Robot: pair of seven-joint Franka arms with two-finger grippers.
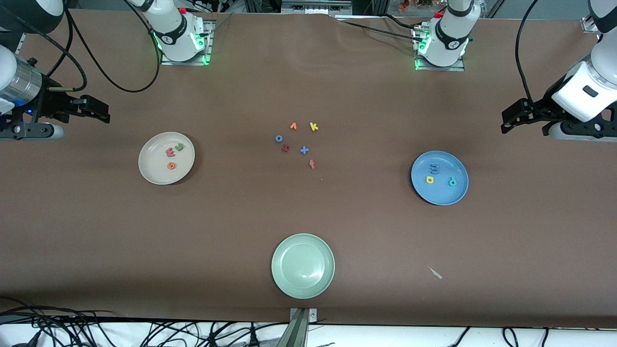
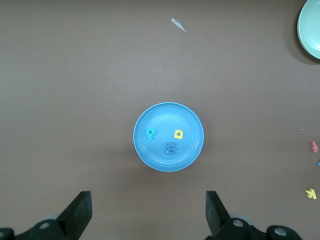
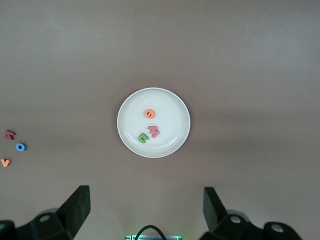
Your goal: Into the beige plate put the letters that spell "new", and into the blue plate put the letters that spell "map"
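The beige plate (image 1: pixel 185 161) (image 3: pixel 172 107) lies toward the right arm's end and holds the green n (image 1: pixel 179 147) (image 3: pixel 143 137), the orange e (image 1: pixel 171 166) (image 3: pixel 149 113) and the salmon w (image 1: pixel 169 152) (image 3: pixel 154 131). In the blue plate (image 1: pixel 448 195) (image 2: pixel 165 112), toward the left arm's end, lie the blue m (image 1: pixel 433 168) (image 2: pixel 171 148), the yellow a (image 1: pixel 430 180) (image 2: pixel 178 134) and the teal p (image 1: pixel 452 181) (image 2: pixel 150 133). My right gripper (image 1: pixel 96 113) (image 3: pixel 146 210) hangs open and empty over bare table by the beige plate. My left gripper (image 1: pixel 513 118) (image 2: pixel 148 212) hangs open and empty by the blue plate.
A pale green plate (image 1: pixel 302 265) with nothing in it sits near the front edge. Loose letters lie mid-table: orange v (image 1: pixel 293 126), yellow k (image 1: pixel 314 126), blue o (image 1: pixel 278 139), dark red h (image 1: pixel 285 148), blue x (image 1: pixel 304 150), a red one (image 1: pixel 312 164). A white scrap (image 1: pixel 435 273) lies near the green plate.
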